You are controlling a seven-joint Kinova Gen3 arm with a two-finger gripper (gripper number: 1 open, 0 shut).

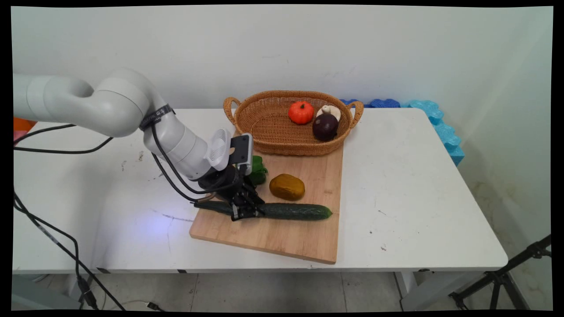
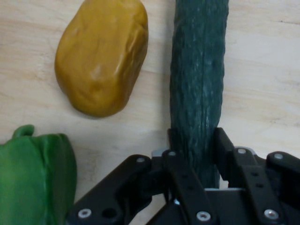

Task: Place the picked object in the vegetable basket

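Observation:
A long dark green cucumber [image 1: 295, 211] lies across the wooden cutting board [image 1: 282, 237]. My gripper [image 1: 245, 212] is down over its left part, and in the hand view the two fingers press against either side of the cucumber [image 2: 197, 93]; my gripper [image 2: 196, 147] is shut on it. The cucumber still rests on the board. A brown potato [image 1: 287, 186] [image 2: 101, 56] lies just beyond it. A green pepper [image 1: 257, 171] [image 2: 35, 178] sits beside the hand, partly hidden by it in the main view.
A wicker basket [image 1: 264, 127] stands at the board's far end, holding a small orange pumpkin [image 1: 301, 112], a dark purple round fruit [image 1: 325, 127] and a pale item behind it. Blue foam [image 1: 440, 127] lines the table's far right edge. Black cables hang at the left.

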